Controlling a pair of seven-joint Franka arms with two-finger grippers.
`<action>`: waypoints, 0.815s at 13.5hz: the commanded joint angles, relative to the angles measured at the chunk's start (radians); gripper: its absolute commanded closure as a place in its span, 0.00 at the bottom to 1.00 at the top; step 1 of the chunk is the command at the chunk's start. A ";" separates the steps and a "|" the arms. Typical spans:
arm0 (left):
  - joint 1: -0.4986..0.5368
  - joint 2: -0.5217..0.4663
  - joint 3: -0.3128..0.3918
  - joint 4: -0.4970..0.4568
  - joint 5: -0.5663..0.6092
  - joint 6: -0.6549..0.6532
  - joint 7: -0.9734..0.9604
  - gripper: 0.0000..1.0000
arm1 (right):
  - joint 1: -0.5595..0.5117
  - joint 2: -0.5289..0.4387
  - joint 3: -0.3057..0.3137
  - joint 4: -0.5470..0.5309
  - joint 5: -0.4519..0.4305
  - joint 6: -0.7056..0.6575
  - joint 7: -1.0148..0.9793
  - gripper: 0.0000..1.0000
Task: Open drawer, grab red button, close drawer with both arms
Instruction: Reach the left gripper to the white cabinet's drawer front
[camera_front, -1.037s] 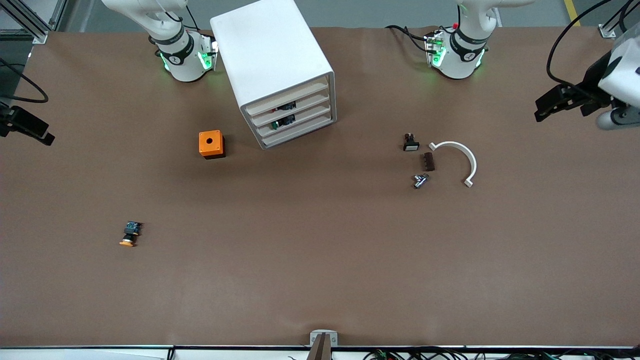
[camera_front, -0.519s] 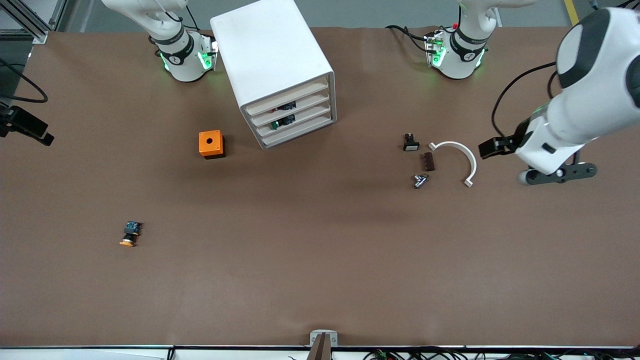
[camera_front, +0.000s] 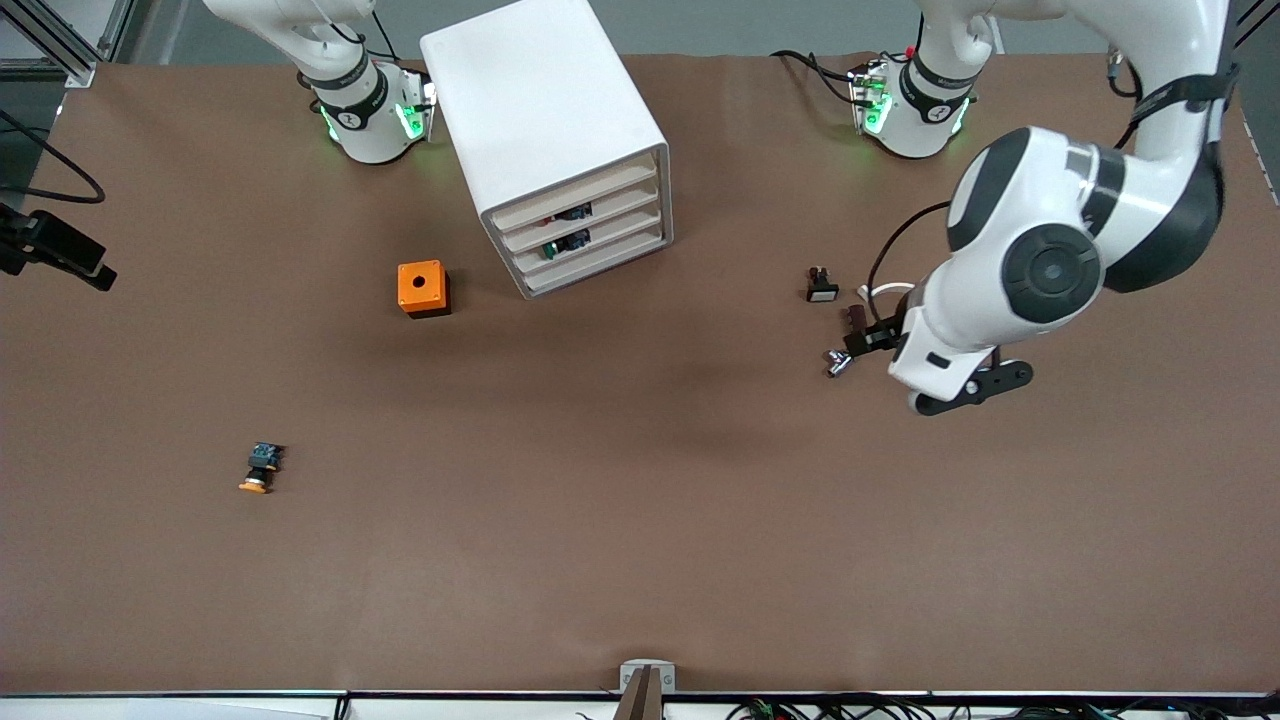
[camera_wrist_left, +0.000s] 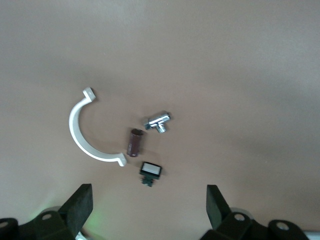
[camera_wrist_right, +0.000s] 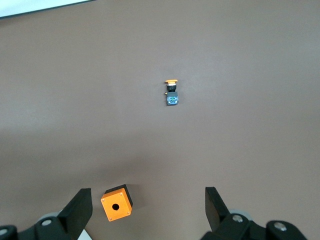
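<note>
The white cabinet (camera_front: 545, 110) stands near the robots' bases with all its drawers shut. Through the slit above the second drawer (camera_front: 622, 204) from the top I see the button (camera_front: 566, 213), dark-bodied with a trace of red. My left gripper (camera_front: 866, 336) (camera_wrist_left: 148, 210) hangs open and empty over a cluster of small parts toward the left arm's end. My right gripper (camera_front: 95, 272) (camera_wrist_right: 148, 210) is open and empty, high over the table by the orange box; only its black tip shows at the front view's edge.
An orange box (camera_front: 423, 287) (camera_wrist_right: 117, 202) sits beside the cabinet. A yellow-capped button (camera_front: 260, 468) (camera_wrist_right: 171, 93) lies nearer the front camera. Under the left gripper lie a white curved bracket (camera_wrist_left: 85, 132), brown block (camera_wrist_left: 134, 142), metal fitting (camera_wrist_left: 158, 120) and white-faced switch (camera_wrist_left: 150, 171).
The left arm has swung in from the left arm's end of the table and now hangs over the small parts. The right gripper has barely shifted. Both grippers stayed open.
</note>
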 joint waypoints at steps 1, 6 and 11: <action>-0.045 0.090 0.002 0.057 -0.041 -0.012 -0.157 0.00 | -0.007 -0.014 0.008 -0.021 0.014 -0.010 0.002 0.00; -0.101 0.211 0.001 0.088 -0.090 0.023 -0.521 0.00 | 0.020 0.048 0.008 -0.021 0.016 -0.001 0.131 0.00; -0.140 0.276 0.002 0.088 -0.271 0.078 -0.758 0.00 | 0.059 0.066 0.009 -0.037 0.133 -0.037 0.211 0.00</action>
